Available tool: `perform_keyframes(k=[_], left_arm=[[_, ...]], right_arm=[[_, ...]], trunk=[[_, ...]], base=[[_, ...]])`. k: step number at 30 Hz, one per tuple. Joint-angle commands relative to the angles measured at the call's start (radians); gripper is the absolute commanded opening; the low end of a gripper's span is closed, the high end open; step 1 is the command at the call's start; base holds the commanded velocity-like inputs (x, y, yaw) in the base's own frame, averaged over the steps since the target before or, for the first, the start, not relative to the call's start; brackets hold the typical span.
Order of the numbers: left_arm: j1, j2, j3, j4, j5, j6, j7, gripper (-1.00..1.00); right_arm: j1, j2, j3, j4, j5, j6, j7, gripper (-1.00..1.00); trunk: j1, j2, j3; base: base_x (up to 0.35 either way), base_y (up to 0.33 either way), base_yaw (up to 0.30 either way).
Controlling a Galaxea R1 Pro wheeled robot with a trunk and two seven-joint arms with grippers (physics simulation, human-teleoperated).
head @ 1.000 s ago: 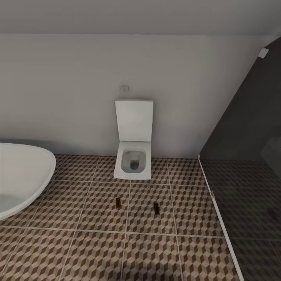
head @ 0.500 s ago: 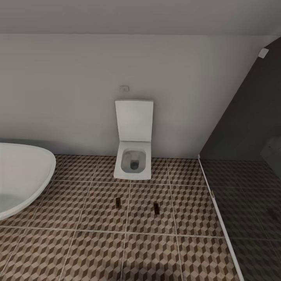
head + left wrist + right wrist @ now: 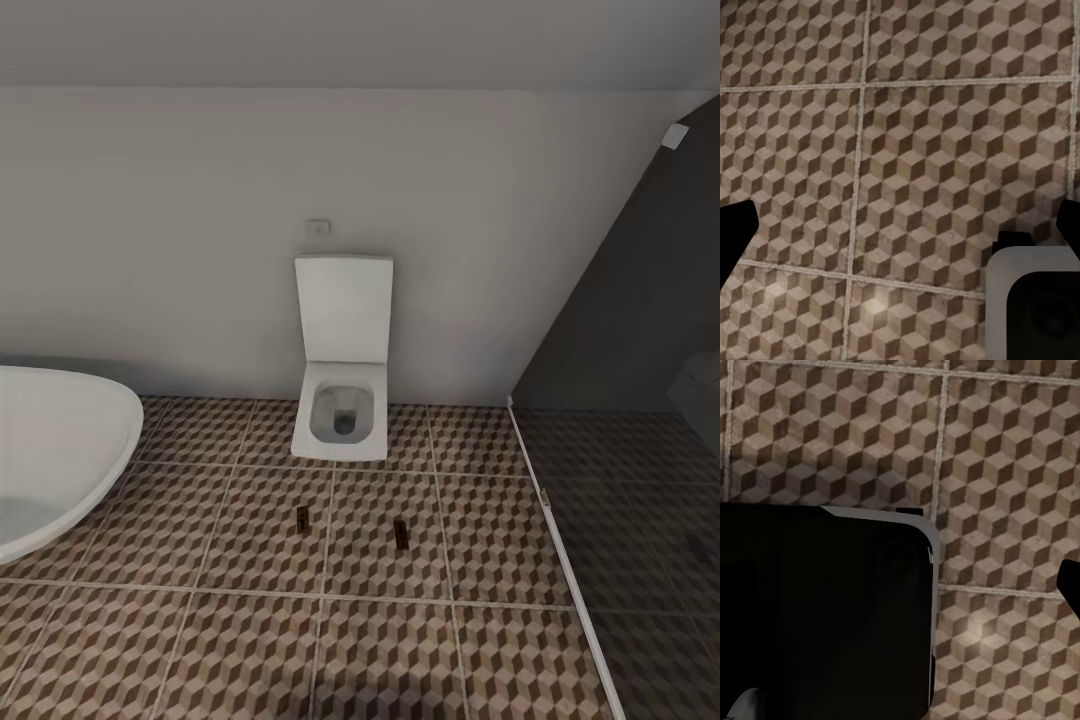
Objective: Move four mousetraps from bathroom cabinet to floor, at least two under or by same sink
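Note:
Two small flat brownish rectangles that look like mousetraps lie on the bathroom floor (image 3: 250, 640) in front of the toilet, one (image 3: 302, 516) to the left and one (image 3: 400, 533) to the right. They sit about a tile's width apart. My left gripper (image 3: 900, 229) hangs open over bare cube-patterned tiles, its dark fingertips (image 3: 735, 232) at the picture's edges with nothing between them. My right gripper (image 3: 900, 592) is also open above the tiles; one fingertip (image 3: 1071, 585) shows, and the other is lost against a black body. The cabinet and the sink are out of view.
A white toilet (image 3: 342, 400) with its lid up stands against the far wall. A white oval tub (image 3: 50, 450) fills the left side. A dark glass partition (image 3: 640, 400) closes off the right. My own dark rounded base (image 3: 825, 615) shows below the right wrist.

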State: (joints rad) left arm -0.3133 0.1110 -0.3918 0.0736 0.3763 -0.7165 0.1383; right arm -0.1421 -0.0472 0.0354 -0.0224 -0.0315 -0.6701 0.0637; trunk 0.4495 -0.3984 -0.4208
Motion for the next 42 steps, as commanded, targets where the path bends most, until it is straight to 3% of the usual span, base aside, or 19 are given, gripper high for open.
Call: perform_keyframes(k=[1, 42], left_arm=[[-0.001, -0.001, -0.009, 0.003, 0.003, -0.004, 0.004, 1.00], [-0.001, -0.001, -0.009, 0.003, 0.003, -0.004, 0.004, 1.00]], right_arm=[[-0.001, 0.000, 0.003, 0.001, -0.004, -0.003, 0.004, 1.00], [-0.001, 0.000, 0.003, 0.001, -0.004, -0.003, 0.004, 1.00]], trunk=[[0.000, -0.002, -0.001], [0.000, -0.002, -0.001]], base=[[0.000, 0.000, 0.000], [0.000, 0.000, 0.000]])
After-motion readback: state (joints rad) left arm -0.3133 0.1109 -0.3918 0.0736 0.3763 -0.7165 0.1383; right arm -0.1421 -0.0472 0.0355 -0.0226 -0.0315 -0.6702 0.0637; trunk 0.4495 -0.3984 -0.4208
